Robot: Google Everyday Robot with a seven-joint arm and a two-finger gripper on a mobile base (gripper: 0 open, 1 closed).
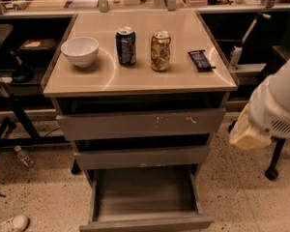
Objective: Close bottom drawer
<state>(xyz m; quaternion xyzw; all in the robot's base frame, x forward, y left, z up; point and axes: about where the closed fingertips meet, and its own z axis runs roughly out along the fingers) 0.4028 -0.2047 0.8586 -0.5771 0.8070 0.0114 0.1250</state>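
The bottom drawer (146, 222) is the lowest of the cabinet's three grey-brown drawers. It stands pulled far out toward me, and its empty inside shows. Its plain front is at the bottom edge of the view. Above it are the plain middle drawer (142, 157) and the top drawer (140, 123) with white scratch marks, both slightly out. My gripper (247, 132) is at the end of the white arm at the right edge. It hangs right of the cabinet at about the height of the top two drawers, apart from all drawers.
On the cabinet top (183, 79) stand a white bowl (79, 50), a blue can (126, 45), a gold can (160, 50) and a dark snack bar (201, 60). A water bottle (24, 157) and a shoe (9, 224) lie on the floor at left. A chair base (271, 173) stands at right.
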